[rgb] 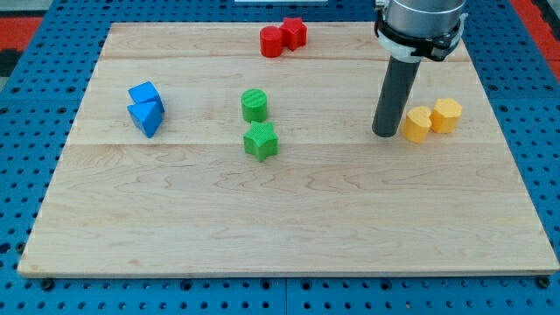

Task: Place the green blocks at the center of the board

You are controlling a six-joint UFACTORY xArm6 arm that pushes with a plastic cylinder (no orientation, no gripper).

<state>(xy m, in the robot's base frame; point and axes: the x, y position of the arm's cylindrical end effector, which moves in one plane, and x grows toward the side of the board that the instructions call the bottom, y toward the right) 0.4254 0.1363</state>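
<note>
A green cylinder (255, 105) stands a little left of the board's middle. A green star-shaped block (261, 141) sits just below it, close but apart. My tip (384, 133) rests on the board at the view's right, far right of both green blocks. It is just left of a yellow block (417, 124), nearly touching it.
A second yellow block (447, 115) touches the first on its right. Two red blocks (272, 41) (294, 32) sit together at the top edge. Two blue blocks (144, 94) (146, 117) sit together at the left. The wooden board (289, 236) lies on a blue pegboard.
</note>
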